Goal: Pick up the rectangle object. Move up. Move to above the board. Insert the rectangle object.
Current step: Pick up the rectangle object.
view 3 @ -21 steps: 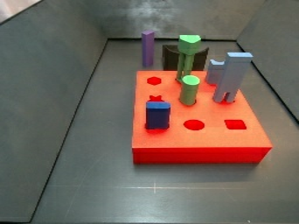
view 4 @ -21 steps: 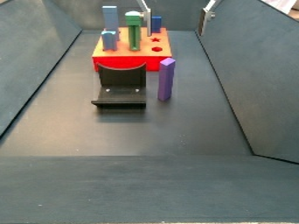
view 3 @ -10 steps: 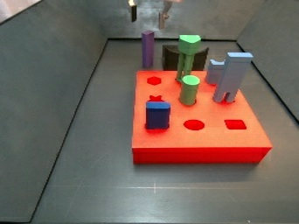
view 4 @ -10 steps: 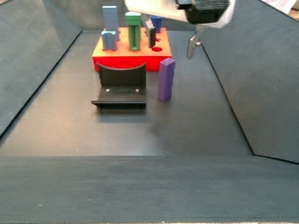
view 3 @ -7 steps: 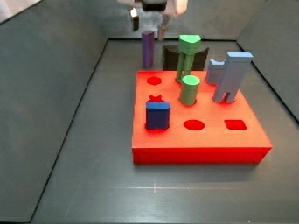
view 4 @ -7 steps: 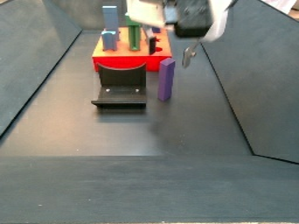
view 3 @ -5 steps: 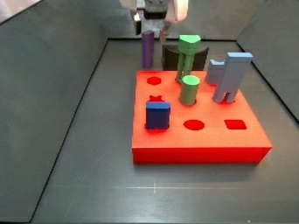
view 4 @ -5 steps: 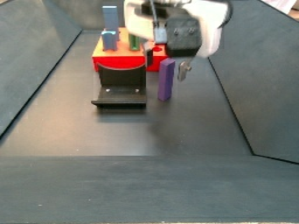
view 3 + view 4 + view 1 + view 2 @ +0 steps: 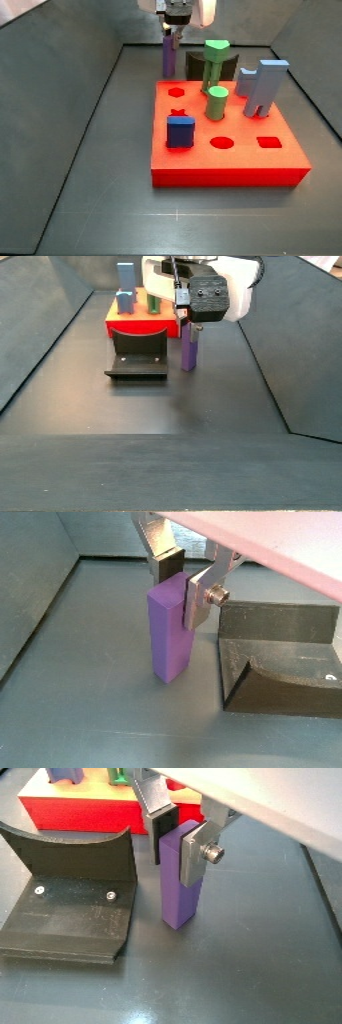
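The rectangle object [image 9: 167, 642] is a tall, slim purple block standing upright on the dark floor beside the fixture [image 9: 67, 888], seen in both wrist views [image 9: 181, 893] and both side views [image 9: 168, 58] [image 9: 191, 348]. My gripper [image 9: 183, 590] is down over its top end, with one silver finger on each side and the pads against its faces; the block's foot rests on the floor. The gripper also shows in the other views [image 9: 181, 853] [image 9: 171, 28] [image 9: 191, 321]. The board [image 9: 227, 170] is a flat bright-red block with darker holes, lying just beyond the fixture [image 9: 134, 326].
On the board stand a green round peg [image 9: 217, 102], a taller green piece [image 9: 217, 60], a grey-blue stepped block [image 9: 265, 88] and a short dark-blue block [image 9: 181, 131]. The fixture [image 9: 138, 356] sits beside board and purple block. Grey walls enclose the floor.
My gripper came into view from above, moved over the purple block and came down around its top. The block has not moved.
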Tool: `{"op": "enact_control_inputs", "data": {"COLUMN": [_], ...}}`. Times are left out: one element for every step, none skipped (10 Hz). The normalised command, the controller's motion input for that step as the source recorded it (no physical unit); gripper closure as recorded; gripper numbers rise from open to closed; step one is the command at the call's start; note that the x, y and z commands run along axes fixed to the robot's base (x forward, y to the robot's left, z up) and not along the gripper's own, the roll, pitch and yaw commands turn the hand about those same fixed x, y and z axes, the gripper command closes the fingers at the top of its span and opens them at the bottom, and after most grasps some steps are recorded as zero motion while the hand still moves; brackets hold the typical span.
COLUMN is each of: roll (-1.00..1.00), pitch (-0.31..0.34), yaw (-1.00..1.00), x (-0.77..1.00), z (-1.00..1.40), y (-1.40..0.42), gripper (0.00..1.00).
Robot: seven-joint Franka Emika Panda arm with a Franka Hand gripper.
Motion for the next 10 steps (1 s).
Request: {"op": "enact_control_inputs", "data": {"roll": [0.00,0.00,0.00,0.00,0.00,0.00,0.00,0.00,0.00,0.00], "pitch": [0.000,0.000,0.000,0.000,0.000,0.000,0.000,0.000,0.000,0.000], "yaw": [0.00,0.00,0.00,0.00,0.00,0.00,0.00,0.00,0.00,0.00], "x": [0.00,0.00,0.00,0.00,0.00,0.00,0.00,0.00,0.00,0.00], "z": [0.00,0.00,0.00,0.00,0.00,0.00,0.00,0.00,0.00,0.00], "y": [0.00,0.00,0.00,0.00,0.00,0.00,0.00,0.00,0.00,0.00], "gripper": [1.00,1.00,1.00,1.00,1.00,1.00,1.00,1.00,1.00,1.00]}}
